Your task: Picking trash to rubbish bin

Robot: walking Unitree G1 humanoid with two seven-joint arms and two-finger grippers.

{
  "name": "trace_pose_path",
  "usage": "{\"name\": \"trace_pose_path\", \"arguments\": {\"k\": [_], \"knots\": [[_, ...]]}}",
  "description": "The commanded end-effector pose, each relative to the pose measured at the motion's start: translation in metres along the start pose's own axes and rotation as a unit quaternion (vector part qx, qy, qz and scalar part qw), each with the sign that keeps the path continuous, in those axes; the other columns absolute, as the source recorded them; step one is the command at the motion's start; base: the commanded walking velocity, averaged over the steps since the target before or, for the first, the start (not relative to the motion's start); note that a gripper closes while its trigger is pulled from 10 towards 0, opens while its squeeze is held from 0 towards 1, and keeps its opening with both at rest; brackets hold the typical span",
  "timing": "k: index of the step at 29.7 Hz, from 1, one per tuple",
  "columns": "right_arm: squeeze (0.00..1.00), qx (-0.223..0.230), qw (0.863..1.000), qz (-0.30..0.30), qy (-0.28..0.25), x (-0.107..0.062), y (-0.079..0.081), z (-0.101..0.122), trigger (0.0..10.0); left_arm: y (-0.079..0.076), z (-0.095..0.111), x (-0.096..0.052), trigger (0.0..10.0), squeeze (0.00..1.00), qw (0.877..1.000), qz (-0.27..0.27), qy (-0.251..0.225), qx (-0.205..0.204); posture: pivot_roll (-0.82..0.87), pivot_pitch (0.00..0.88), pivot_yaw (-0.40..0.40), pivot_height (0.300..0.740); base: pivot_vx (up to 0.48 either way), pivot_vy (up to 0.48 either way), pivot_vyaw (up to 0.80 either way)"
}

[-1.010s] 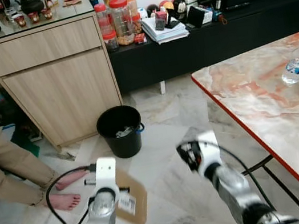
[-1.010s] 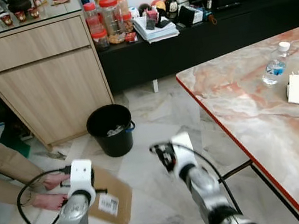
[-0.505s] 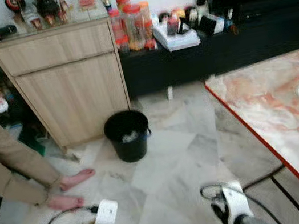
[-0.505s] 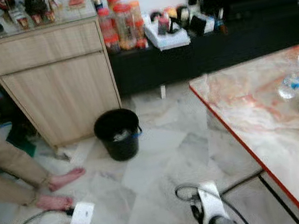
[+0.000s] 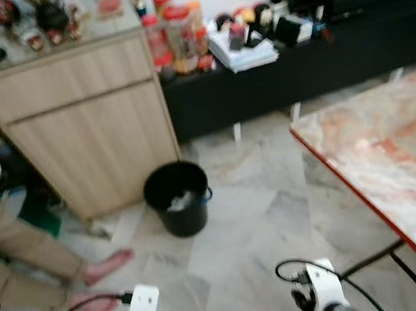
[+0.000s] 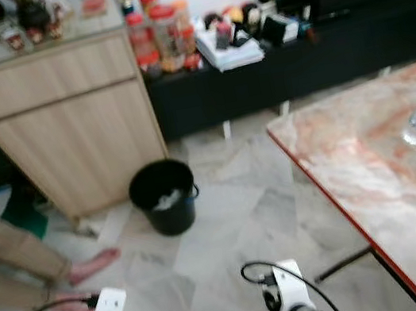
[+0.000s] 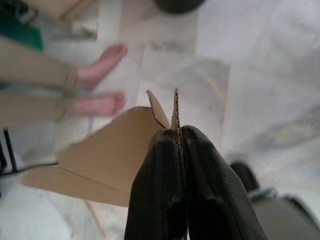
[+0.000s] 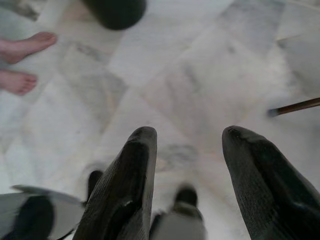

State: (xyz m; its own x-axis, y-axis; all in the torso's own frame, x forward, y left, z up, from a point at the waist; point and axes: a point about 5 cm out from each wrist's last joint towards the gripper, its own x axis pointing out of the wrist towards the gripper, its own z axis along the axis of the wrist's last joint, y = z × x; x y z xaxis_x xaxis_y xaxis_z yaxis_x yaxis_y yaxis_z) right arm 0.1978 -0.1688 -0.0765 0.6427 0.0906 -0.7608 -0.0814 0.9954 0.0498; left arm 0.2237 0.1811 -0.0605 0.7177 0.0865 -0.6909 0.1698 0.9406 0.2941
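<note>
Both arms have dropped to the bottom edge of the head views since the frame a second ago, and the camera itself has shifted, so the bin and cabinet sit differently in the picture now.

Current state, as I read it:

1. The left gripper [image 7: 177,137] has its two fingers pressed together on the edge of a flat piece of cardboard [image 7: 107,155]. The corrugated edge stands up between the fingertips. In the left eye view a corner of that cardboard shows beside the left arm, low over the floor.
2. The right gripper [image 8: 187,145] hangs with its fingers spread wide and nothing between them, pointing down at bare marble floor [image 8: 200,75].
3. The black rubbish bin [image 5: 177,199] stands on the floor in front of the wooden cabinet [image 5: 82,125], well apart from both grippers. Something pale already lies inside it.
4. A person's bare feet [image 7: 100,87] rest on the floor between the cardboard and the cabinet.

Progress judgement: pickup is done; the carry is under way. What remains is to close on the bin, bring the cardboard over its opening, and let go. I would route clear of the feet.
</note>
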Motion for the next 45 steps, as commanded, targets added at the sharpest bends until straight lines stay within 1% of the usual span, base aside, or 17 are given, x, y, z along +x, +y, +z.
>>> {"name": "trace_pose_path", "arguments": {"k": [1,7,15,17,20,24,27,31,33,34,37,39,45], "knots": [[0.00,-0.006,1.000,-0.007,-0.007,0.000,-0.003,0.004,10.0,-0.003,0.002,0.000,10.0,0.00,1.000,-0.005,-0.003,0.009,0.03,0.052,0.012,0.740,0.480,0.000,0.43],[0.00,-0.002,1.000,-0.008,-0.006,0.000,-0.003,0.004,10.0,-0.004,-0.001,-0.001,10.0,0.00,1.000,-0.004,0.000,0.010,0.03,0.041,0.011,0.740,0.479,0.000,0.67],[0.00,-0.009,1.000,-0.010,0.002,-0.001,-0.003,-0.001,10.0,-0.004,-0.004,-0.001,10.0,0.00,1.000,-0.002,0.004,0.008,0.03,0.028,0.011,0.740,0.480,0.000,0.08],[0.00,-0.007,1.000,-0.012,0.005,-0.001,-0.004,-0.002,10.0,-0.005,-0.005,-0.002,10.0,0.00,1.000,-0.001,0.005,0.008,0.04,0.026,0.011,0.740,0.480,0.000,0.70],[0.00,0.002,1.000,-0.014,0.004,-0.001,-0.004,-0.002,10.0,-0.005,-0.004,-0.002,10.0,0.00,1.000,-0.001,0.004,0.009,0.04,0.026,0.011,0.740,0.480,0.000,0.00],[0.00,0.003,1.000,-0.013,0.003,-0.001,-0.003,-0.002,10.0,-0.005,-0.005,-0.002,10.0,0.00,1.000,-0.002,0.004,0.010,0.03,0.017,0.016,0.740,0.480,0.000,0.00],[0.00,-0.008,1.000,-0.010,0.002,0.000,-0.002,-0.001,10.0,-0.005,-0.004,-0.002,10.0,0.00,1.000,-0.002,0.004,0.011,0.03,0.014,0.017,0.740,0.480,0.000,0.00],[0.00,-0.011,1.000,-0.010,0.003,0.000,-0.002,-0.001,10.0,-0.006,-0.004,-0.002,10.0,0.00,1.000,-0.003,0.003,0.012,0.03,0.011,0.018,0.740,0.480,0.000,0.55],[0.00,-0.007,1.000,-0.010,0.002,0.000,-0.002,-0.001,10.0,-0.005,-0.004,-0.002,10.0,0.00,1.000,-0.003,0.003,0.012,0.03,0.009,0.020,0.740,0.480,0.000,0.68],[0.00,0.006,1.000,-0.011,0.004,0.000,-0.001,-0.002,10.0,-0.005,-0.004,-0.002,10.0,0.00,1.000,-0.003,0.003,0.012,0.04,0.008,0.019,0.740,0.480,0.000,0.00],[0.00,0.005,1.000,-0.012,0.003,0.000,-0.001,-0.002,10.0,-0.005,-0.004,-0.002,10.0,0.00,1.000,-0.003,0.003,0.013,0.04,0.008,0.019,0.740,0.480,0.000,0.00],[0.00,0.007,1.000,-0.013,0.001,0.000,-0.002,-0.001,10.0,-0.005,-0.003,-0.001,10.0,0.00,1.000,-0.003,0.001,0.013,0.04,0.024,0.014,0.740,0.480,0.000,0.00],[0.00,0.014,1.000,-0.014,-0.006,0.000,-0.003,0.001,10.0,-0.004,0.005,0.000,10.0,0.00,1.000,0.002,-0.015,0.009,0.04,0.045,0.012,0.740,0.480,0.000,0.00]]}}
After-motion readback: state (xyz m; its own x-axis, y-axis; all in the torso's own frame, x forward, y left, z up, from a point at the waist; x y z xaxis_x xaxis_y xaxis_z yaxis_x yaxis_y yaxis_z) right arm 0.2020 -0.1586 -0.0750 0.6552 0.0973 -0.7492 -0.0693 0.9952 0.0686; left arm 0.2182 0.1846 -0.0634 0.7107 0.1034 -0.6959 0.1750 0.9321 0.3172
